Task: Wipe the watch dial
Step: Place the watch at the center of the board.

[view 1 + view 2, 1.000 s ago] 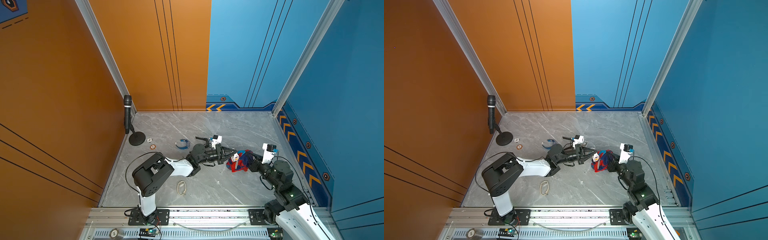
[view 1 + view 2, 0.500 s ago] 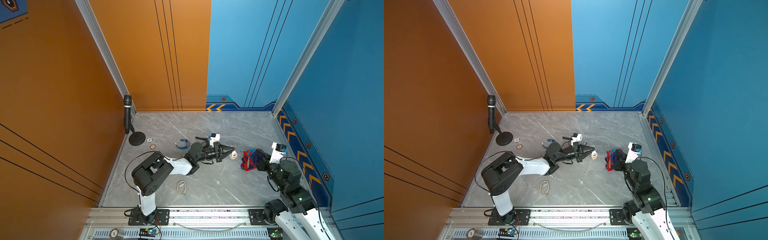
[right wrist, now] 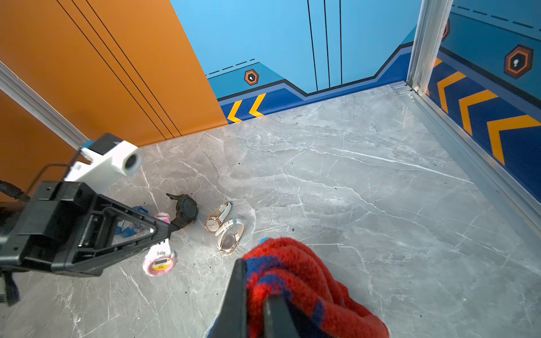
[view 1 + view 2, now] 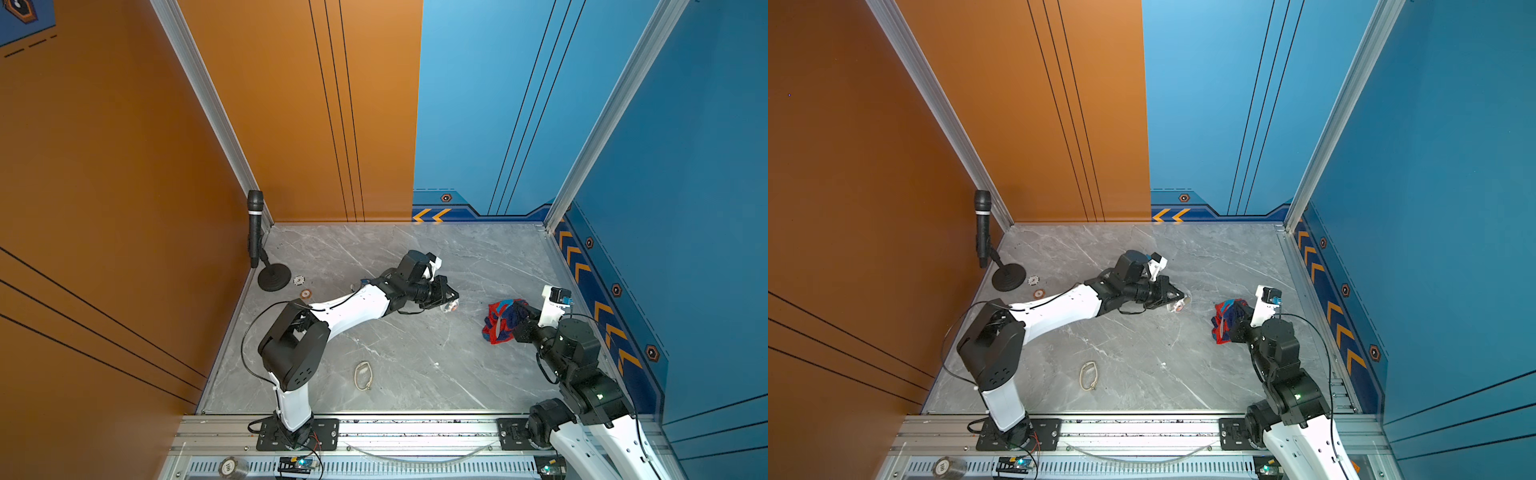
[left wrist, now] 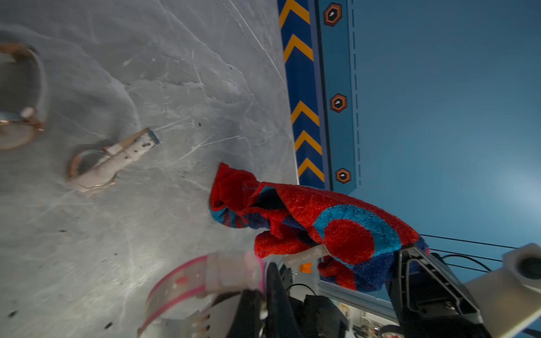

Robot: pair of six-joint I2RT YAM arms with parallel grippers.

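Pink translucent-strapped plastic watch, round white dial: held by strap in closed left pincer, near centre of grey marble desk. Red-and-blue terry cloth: gripped in closed right pincer, well apart from watch.

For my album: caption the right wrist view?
Here right gripper clutches a red-blue terry cloth, left gripper a pink plastic watch.

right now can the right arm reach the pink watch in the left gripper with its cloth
Probably yes. The right gripper, shut on the cloth, faces the pink watch held by the left gripper, with only bare table between them.
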